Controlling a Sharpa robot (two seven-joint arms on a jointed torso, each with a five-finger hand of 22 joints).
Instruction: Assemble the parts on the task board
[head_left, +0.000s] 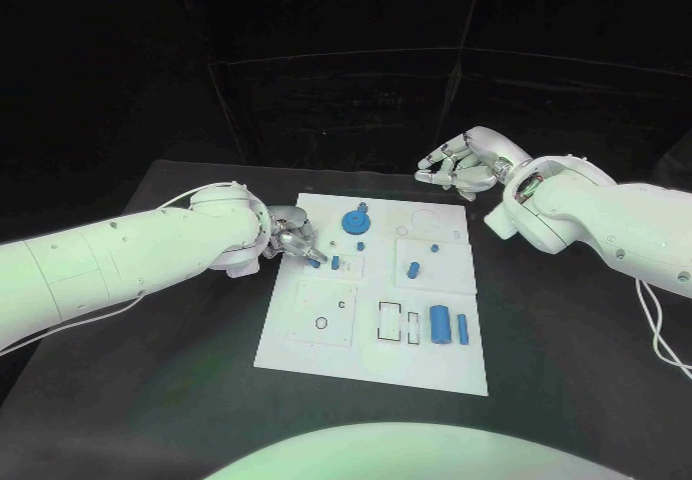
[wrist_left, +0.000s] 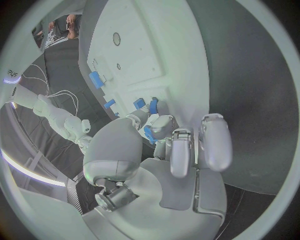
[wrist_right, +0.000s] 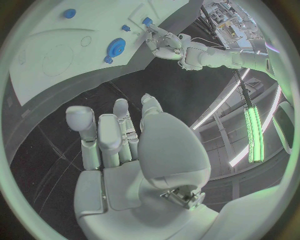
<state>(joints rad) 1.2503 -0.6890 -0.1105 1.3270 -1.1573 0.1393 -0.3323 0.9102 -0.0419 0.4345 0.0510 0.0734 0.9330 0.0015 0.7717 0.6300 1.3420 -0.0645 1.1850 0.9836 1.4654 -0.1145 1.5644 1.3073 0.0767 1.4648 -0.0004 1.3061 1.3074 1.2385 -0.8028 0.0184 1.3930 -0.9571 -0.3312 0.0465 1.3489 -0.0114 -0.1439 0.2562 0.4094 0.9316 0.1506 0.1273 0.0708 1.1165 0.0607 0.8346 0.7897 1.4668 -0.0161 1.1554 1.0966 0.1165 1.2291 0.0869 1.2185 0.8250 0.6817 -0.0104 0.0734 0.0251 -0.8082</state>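
Your left hand is over the small blue parts at the task board (head_left: 447, 360), holding none, while your right hand (head_left: 459, 166) is hovering curled, empty.

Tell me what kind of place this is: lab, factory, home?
Most likely a robotics lab or test cell. A white task board with small blue parts lies on a black table, dark backdrop behind. The left hand is at the board's edge; the right hand hovers beyond it.
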